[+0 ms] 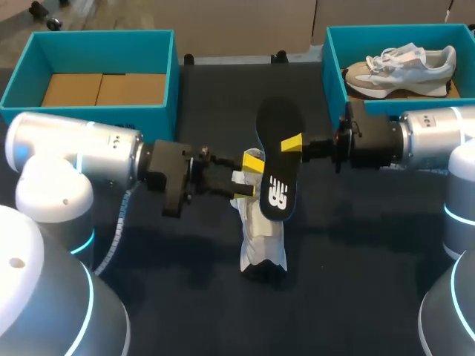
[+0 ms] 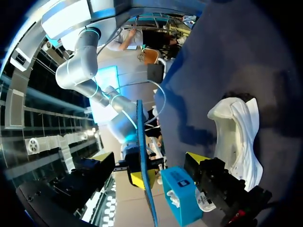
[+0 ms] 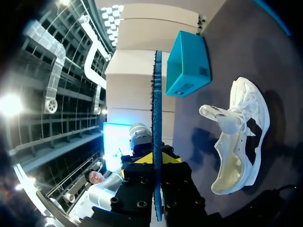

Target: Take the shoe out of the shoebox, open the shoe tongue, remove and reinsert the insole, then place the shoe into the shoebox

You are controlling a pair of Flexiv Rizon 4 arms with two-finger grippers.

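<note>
Right pincer [image 1: 292,142] clenched on insole [image 1: 276,194], shoe [image 1: 261,241] under it, likely for reinsertion; left pincer [image 1: 253,163] released alongside

Dark matte tabletop [image 1: 371,259]

The insole [image 1: 276,170] is showing a black face with a white mark, and its edge is looking blue in the wrist views. Under the insole, the shoe [image 1: 261,241] is showing white, possibly with black patches along its side. Beside the insole, the left gripper [image 1: 251,176] and right gripper [image 1: 290,144] are showing yellow tips. Behind the insole, the left box [image 1: 96,38] is showing teal walls and a brown floor, and the right box [image 1: 334,59], also teal, is holding a beige, grey and white second shoe [image 1: 401,70]
</note>
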